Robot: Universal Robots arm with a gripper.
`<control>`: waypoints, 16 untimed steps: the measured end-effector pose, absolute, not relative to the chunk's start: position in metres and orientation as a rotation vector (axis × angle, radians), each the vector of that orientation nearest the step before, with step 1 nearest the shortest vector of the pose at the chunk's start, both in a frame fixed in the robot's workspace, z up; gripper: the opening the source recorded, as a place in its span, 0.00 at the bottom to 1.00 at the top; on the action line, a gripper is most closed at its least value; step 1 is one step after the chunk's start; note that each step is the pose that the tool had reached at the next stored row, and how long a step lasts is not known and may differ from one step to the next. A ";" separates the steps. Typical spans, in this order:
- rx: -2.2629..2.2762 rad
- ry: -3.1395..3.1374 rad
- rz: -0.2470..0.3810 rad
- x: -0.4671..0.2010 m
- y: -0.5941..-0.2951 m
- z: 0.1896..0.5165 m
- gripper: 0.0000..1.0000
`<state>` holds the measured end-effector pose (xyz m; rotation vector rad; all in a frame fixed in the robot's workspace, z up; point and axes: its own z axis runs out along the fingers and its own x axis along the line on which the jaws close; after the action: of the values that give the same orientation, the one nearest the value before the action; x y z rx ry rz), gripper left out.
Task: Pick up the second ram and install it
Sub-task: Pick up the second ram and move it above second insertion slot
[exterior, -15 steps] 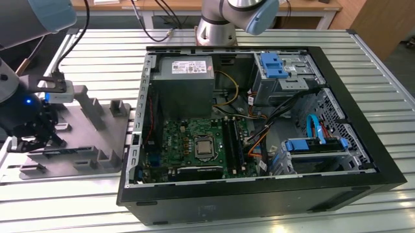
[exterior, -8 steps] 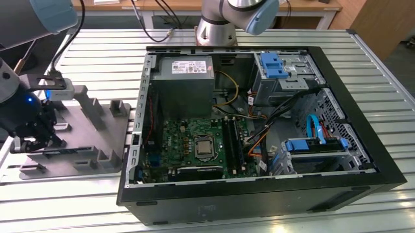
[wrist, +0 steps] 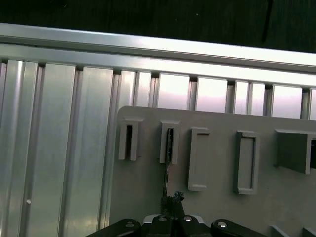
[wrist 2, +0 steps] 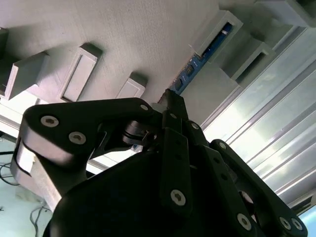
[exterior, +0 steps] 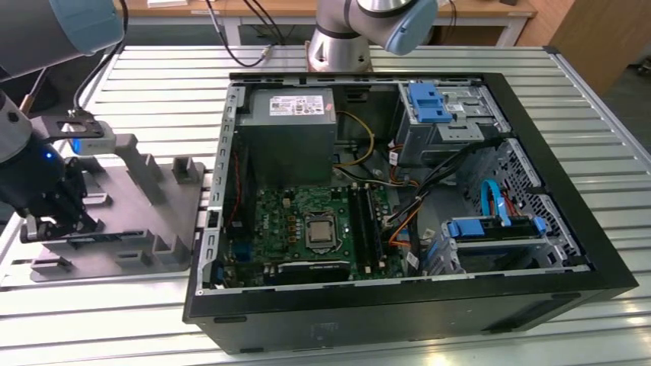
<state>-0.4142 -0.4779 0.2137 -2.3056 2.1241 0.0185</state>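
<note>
Power supply label (exterior: 293, 104) too small to read. The arm (exterior: 26, 179) reaches down over the grey tray (exterior: 178, 206), jaws clamped on the ram (wrist 2: 193, 64).

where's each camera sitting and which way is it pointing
Exterior view: off the arm, high, looking down on the open computer case and grey tray; arm and gripper show.
Second wrist view: on the arm, looking past the gripper at the ram in the tray.
First wrist view: on the arm, facing tray and slatted table; gripper shows.
Shared: tray, ram, gripper.
</note>
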 end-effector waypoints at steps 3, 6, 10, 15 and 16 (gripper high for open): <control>-2.303 2.127 0.018 -0.414 -0.478 0.214 0.10; -2.264 2.169 0.018 -0.414 -0.478 0.213 0.10; -2.182 2.250 0.018 -0.414 -0.478 0.212 0.10; -2.152 2.279 0.017 -0.414 -0.478 0.212 0.10; -2.152 2.279 0.017 -0.414 -0.478 0.212 0.10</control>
<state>-0.4142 -0.4779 0.2117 -2.1517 2.2790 0.0175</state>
